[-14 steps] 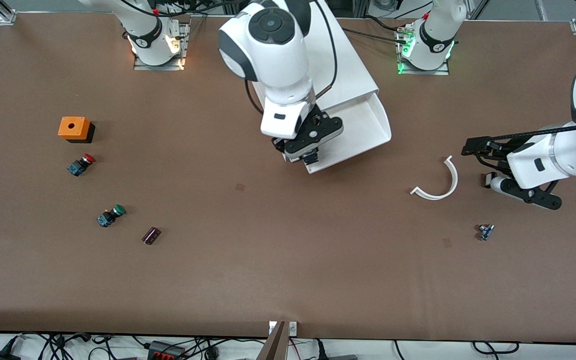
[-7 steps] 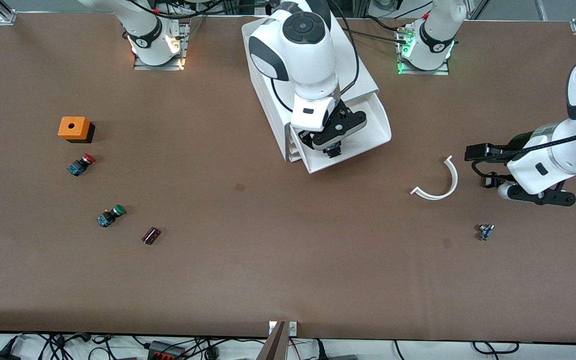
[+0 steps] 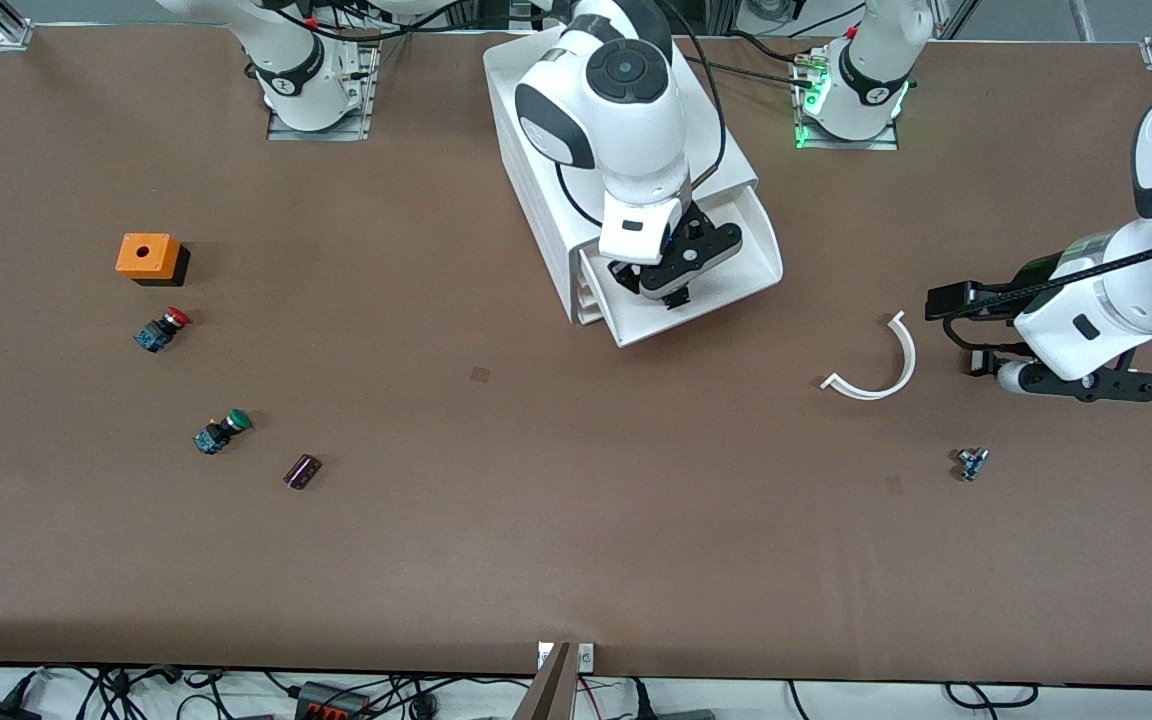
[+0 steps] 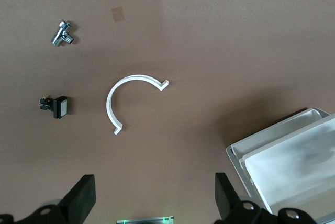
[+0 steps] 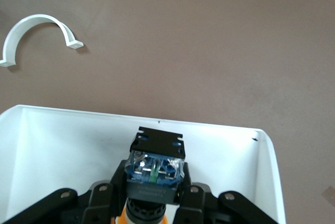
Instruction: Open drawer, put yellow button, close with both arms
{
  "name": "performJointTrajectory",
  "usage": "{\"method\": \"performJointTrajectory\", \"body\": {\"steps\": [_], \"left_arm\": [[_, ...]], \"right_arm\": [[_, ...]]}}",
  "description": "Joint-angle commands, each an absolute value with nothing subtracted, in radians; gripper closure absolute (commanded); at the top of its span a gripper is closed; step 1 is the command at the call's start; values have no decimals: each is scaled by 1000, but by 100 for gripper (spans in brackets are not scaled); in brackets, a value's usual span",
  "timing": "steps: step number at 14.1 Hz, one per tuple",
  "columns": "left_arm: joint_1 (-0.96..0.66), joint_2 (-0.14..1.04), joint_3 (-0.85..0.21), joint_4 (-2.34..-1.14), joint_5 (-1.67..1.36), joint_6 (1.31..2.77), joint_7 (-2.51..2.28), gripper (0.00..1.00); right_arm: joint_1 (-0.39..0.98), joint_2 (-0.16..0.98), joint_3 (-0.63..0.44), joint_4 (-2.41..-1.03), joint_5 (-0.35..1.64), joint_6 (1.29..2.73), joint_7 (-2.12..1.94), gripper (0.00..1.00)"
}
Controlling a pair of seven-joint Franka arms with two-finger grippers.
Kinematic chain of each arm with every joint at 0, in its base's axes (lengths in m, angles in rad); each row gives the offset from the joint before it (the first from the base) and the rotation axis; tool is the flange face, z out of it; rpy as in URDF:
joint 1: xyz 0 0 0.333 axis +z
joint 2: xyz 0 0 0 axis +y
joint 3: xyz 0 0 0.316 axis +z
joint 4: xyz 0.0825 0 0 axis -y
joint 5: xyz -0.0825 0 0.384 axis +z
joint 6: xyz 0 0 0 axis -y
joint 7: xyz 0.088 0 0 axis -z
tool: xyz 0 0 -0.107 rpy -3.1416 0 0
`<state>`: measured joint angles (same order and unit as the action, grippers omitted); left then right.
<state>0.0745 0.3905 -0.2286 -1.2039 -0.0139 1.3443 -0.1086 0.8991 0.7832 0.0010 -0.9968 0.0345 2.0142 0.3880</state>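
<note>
The yellow button (image 5: pixel 153 179) sits pinched in the right gripper (image 3: pixel 674 283) over the open drawer (image 3: pixel 736 262) (top one of the cabinet (image 3: pixel 536 190)) — body up, orange cap below. The left gripper (image 4: pixel 152 203) hangs spread over bare table near the white arc (image 3: pixel 876 365) — holding nothing.
</note>
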Motion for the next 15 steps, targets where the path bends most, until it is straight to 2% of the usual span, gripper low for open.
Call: {"method": "performJointTrajectory", "body": {"steps": [1, 12, 13, 14, 15], "left_arm": [[77, 374, -239, -1216, 9, 1341, -124, 0], [81, 374, -238, -1216, 3, 1341, -112, 0], [81, 374, -238, -1216, 3, 1341, -112, 0], [80, 374, -238, -1216, 3, 1341, -112, 0], [80, 374, -238, -1216, 3, 1342, -112, 0]], "right_arm": [[897, 819, 9, -963, 34, 2011, 405, 100], [925, 822, 9, -963, 34, 2016, 403, 98], [925, 822, 8, -963, 32, 2016, 405, 63], [925, 822, 5, -962, 28, 2014, 400, 1], [925, 822, 2, -962, 28, 2016, 400, 0]]}}
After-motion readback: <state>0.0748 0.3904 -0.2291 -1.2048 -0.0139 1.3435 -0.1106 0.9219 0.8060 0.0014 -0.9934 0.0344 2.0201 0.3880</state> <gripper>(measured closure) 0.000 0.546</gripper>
